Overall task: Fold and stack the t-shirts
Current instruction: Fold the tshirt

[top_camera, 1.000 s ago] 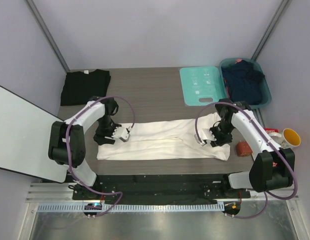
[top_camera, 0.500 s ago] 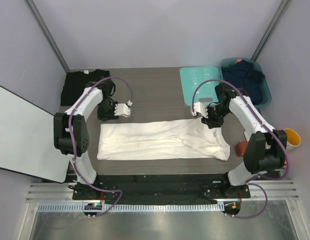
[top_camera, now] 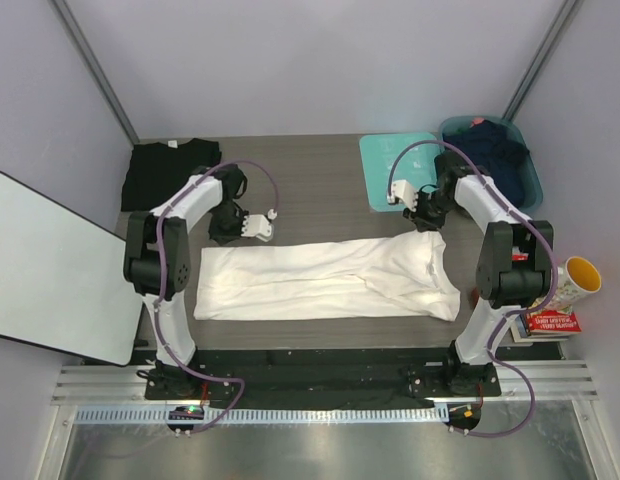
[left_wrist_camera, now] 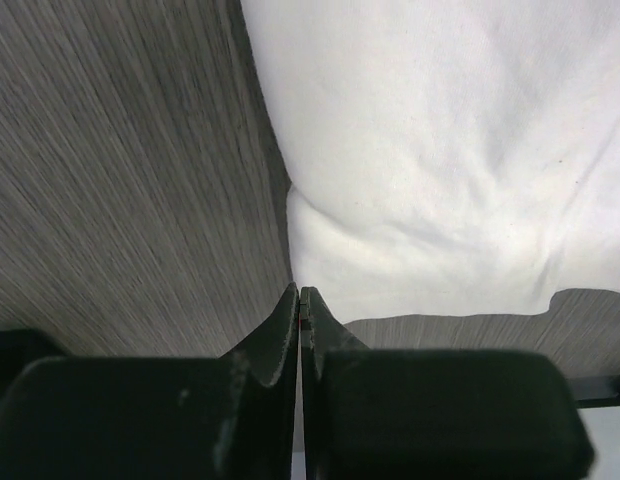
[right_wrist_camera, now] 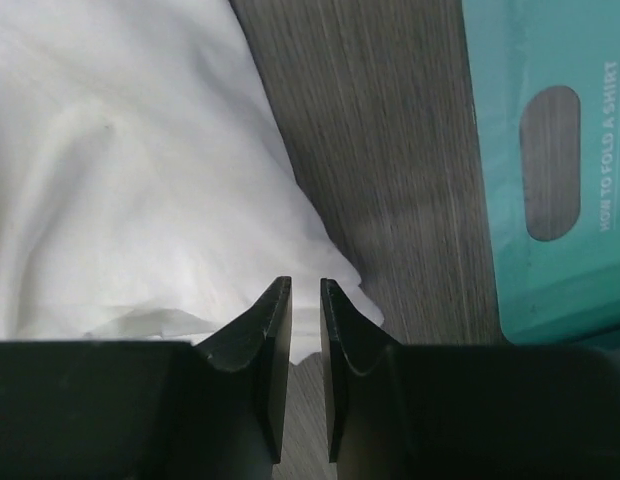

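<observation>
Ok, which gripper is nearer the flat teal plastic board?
Right. The right gripper hovers by the near edge of the flat teal plastic board, over a corner of the white cotton t-shirt. The left gripper is far across the table, at that shirt's other end.

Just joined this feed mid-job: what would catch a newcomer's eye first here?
The long white t-shirt, folded into a band across the near half of the table, dominates. The left gripper and right gripper hang empty just beyond its far edge. A black t-shirt lies in the far left corner.
</observation>
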`<action>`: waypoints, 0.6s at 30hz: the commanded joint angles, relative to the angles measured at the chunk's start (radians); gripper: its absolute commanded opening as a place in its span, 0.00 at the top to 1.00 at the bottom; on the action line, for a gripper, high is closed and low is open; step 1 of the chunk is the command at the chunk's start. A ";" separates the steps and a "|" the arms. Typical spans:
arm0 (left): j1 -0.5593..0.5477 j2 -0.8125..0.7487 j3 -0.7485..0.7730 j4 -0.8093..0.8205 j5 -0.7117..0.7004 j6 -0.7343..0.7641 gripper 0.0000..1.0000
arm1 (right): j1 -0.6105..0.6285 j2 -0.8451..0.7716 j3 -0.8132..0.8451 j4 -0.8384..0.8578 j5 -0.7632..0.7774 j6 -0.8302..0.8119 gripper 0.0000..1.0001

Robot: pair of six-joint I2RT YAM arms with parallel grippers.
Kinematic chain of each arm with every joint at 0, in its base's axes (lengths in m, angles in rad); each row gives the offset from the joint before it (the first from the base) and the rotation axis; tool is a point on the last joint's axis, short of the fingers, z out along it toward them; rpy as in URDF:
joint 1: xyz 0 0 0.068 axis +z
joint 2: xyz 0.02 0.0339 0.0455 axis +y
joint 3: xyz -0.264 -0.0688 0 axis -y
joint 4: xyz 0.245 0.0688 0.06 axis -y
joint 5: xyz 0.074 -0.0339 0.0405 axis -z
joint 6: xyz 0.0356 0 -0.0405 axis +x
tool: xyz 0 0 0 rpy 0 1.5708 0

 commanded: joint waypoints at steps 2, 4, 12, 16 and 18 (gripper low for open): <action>-0.001 -0.001 0.039 -0.063 0.014 0.021 1.00 | -0.020 -0.018 0.035 0.007 0.023 -0.018 0.79; -0.003 0.009 0.030 -0.065 0.009 0.024 1.00 | -0.020 -0.012 0.029 -0.002 0.029 -0.024 0.80; -0.003 0.068 0.051 -0.063 -0.015 0.019 1.00 | -0.020 0.038 0.015 0.007 0.028 -0.004 0.82; -0.003 0.110 0.085 -0.071 -0.026 0.010 1.00 | -0.021 0.078 0.030 0.028 0.034 0.019 0.82; -0.003 0.128 0.096 -0.072 -0.031 0.007 1.00 | -0.021 0.092 0.037 0.040 0.029 0.031 0.82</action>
